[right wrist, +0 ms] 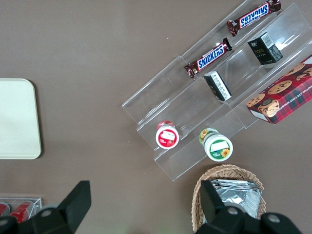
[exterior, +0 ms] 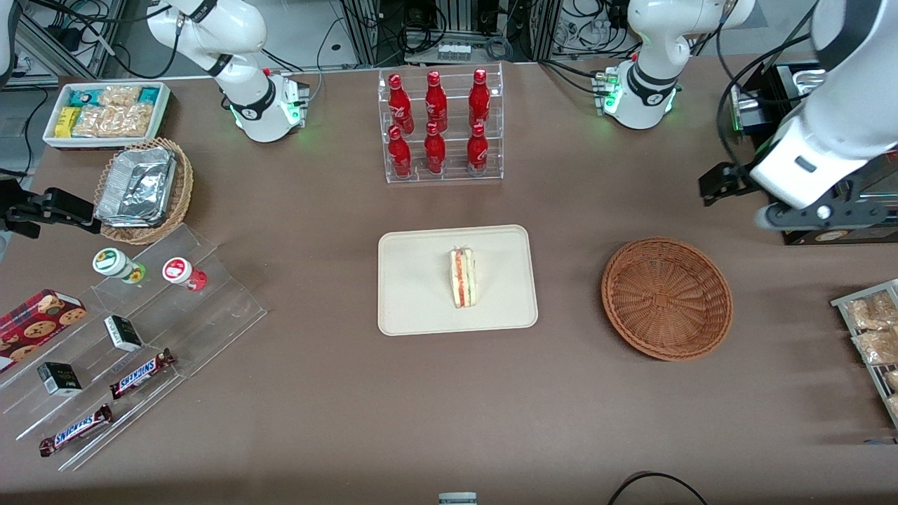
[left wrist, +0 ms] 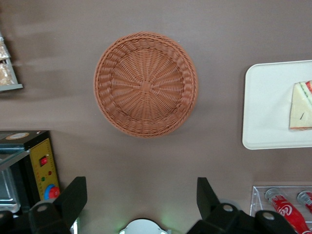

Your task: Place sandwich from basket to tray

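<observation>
Spanning brown table [exterior: 337, 393]: tray [exterior: 414, 280], end effector [left wrist: 141, 195] spread.

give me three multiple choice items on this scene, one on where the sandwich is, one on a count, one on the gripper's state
1. Where is the sandwich?
A. in the basket
B. on the tray
C. on the bare table

2. How many red bottles stand in the clear rack?
A. four
B. six
C. eight

3. What is the gripper doing?
A. open, holding nothing
B. shut on the sandwich
C. shut on a bottle

Answers: 1 B, the wedge lies on the tray and the basket is empty. 2 B, two rows of three. 3 A, its fingers stand apart above the table with nothing between them.
</observation>
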